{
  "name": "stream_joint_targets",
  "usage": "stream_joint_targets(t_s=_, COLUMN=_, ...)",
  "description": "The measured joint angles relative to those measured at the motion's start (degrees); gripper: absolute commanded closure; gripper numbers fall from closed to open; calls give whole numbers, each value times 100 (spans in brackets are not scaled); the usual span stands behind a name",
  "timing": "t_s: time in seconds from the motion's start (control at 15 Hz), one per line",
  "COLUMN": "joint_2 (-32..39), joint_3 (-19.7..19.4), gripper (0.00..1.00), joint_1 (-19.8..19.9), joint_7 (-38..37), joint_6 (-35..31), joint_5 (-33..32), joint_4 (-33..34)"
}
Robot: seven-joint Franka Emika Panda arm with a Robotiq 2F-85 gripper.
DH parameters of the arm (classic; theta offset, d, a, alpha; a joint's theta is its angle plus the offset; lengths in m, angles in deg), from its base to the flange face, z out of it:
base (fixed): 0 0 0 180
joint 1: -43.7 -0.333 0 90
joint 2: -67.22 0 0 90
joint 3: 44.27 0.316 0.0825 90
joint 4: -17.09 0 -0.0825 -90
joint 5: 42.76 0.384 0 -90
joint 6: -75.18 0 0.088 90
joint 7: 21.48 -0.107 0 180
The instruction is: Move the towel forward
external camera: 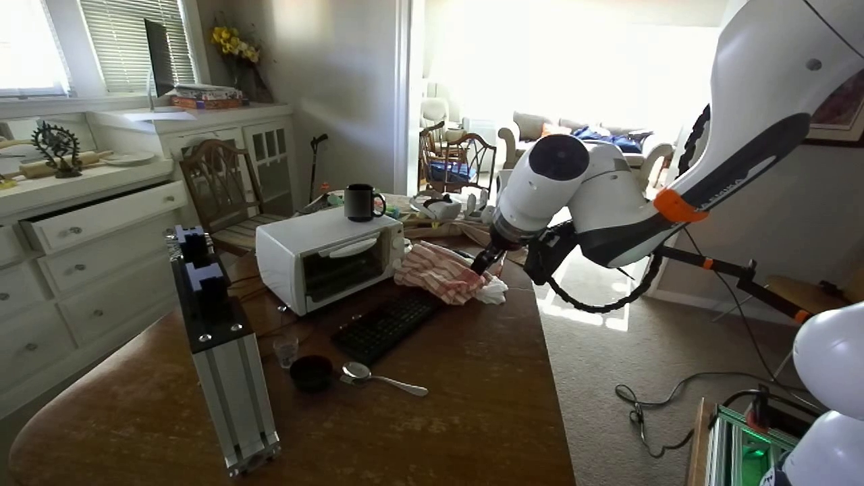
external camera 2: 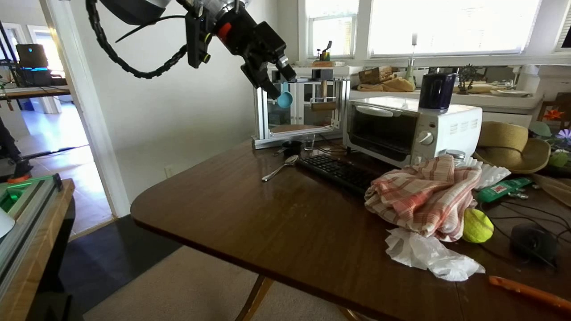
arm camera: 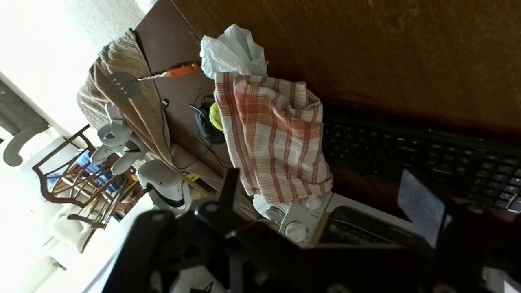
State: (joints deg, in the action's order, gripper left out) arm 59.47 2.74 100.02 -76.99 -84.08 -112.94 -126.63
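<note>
One towel [arm camera: 276, 138], rumpled, checked red and white, lies at the centre of the wrist view; the jaws, spread apart, show along the bottom. In an exterior view the towel rests right of centre on the table [external camera 2: 285, 232] and the jaws hang at upper middle, well above it.

Two crumpled white pieces [external camera 2: 432, 256] lie by the towel, one below it, one at its upper right. One tennis ball [external camera 2: 477, 226] sits just beside its lower right edge, one computer mouse [external camera 2: 533, 243] farther to the right. One keyboard [external camera 2: 337, 171] hems the towel on the left; one white toaster oven [external camera 2: 408, 133], with one dark mug [external camera 2: 437, 91] on top, stands just beyond. One straw hat [external camera 2: 511, 147] and one green tube [external camera 2: 504, 189] are at far right.

Left of centre in an exterior view, well apart from the towel, are one spoon [external camera: 378, 377], one small dark cup [external camera: 311, 373] and one clear glass [external camera: 286, 351]. One orange-handled tool [arm camera: 179, 71] lies upper left in the wrist view.
</note>
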Motion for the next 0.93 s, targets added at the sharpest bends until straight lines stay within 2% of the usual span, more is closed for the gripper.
stream_joint_targets(t_s=0.2, joint_2=144, joint_3=197, gripper=0, joint_1=84, joint_7=-807, joint_6=870, joint_5=-1035, joint_4=104)
stream_joint_targets(t_s=0.4, joint_2=673, joint_3=412, gripper=0, joint_1=84, joint_7=-1771, joint_6=1854, joint_5=-2183, joint_4=190)
stream_joint_targets(t_s=0.47, joint_2=926, joint_3=228, gripper=0, joint_1=-160, joint_7=-2025, joint_6=2255, joint_5=-2536, joint_4=221)
stream_joint_targets(t_s=0.67, joint_2=1770, joint_3=-950, gripper=0, joint_1=-1459, joint_7=-2509, joint_6=3364, joint_5=-3035, joint_4=347)
stream_joint_targets(t_s=0.8, joint_2=2331, joint_3=-1832, gripper=0, joint_1=-2292, joint_7=-2611, joint_6=3322, joint_5=-3078, joint_4=586)
stream_joint_targets(t_s=0.93, joint_2=2822, joint_3=-2674, gripper=0, joint_1=-3019, joint_7=-2654, joint_6=2895, joint_5=-3207, joint_4=963)
